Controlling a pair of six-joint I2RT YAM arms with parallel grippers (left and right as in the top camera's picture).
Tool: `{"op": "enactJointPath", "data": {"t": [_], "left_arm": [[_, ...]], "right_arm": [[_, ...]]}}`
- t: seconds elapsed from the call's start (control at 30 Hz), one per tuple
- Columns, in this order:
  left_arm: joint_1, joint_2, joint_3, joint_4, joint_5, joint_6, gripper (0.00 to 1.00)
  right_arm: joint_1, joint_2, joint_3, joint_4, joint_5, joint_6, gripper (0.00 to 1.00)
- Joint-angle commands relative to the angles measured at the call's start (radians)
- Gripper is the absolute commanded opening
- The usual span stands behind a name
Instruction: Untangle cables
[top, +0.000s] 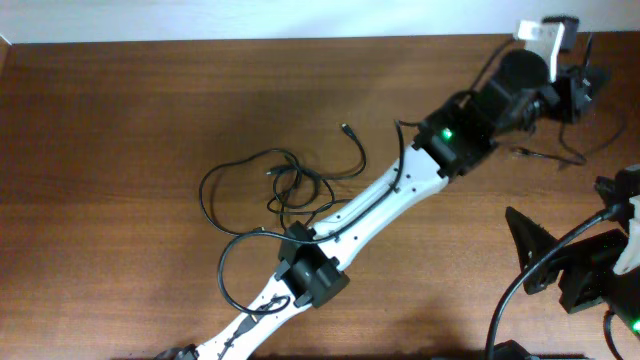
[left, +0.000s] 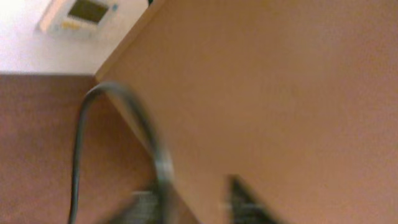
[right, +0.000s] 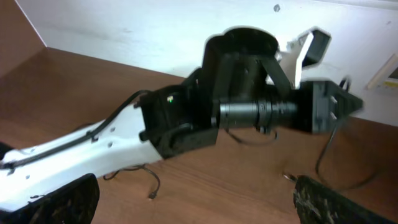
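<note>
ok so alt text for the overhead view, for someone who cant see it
The white left arm stretches diagonally across a brown wooden table toward its far right corner, over part of a loose tangle of thin black cables. One more thin cable lies near that corner; the right arm's fingers stand open at lower right.

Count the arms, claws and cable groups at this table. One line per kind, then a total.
Arms: 2 (left arm, right arm)
Claws: 2 (left claw, right claw)
Cable groups: 2 (tangle, lone cord)
Total: 6
</note>
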Motion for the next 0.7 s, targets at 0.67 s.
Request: {"op": "enactJointPath", "data": {"t": [0.67], "left_arm": [[0.462, -0.74, 0.121, -1.329, -0.892, 0.396, 0.99]], "right_arm": [[0.002, 0.833, 0.002, 0.264, -0.172, 0.2, 1.0]]}}
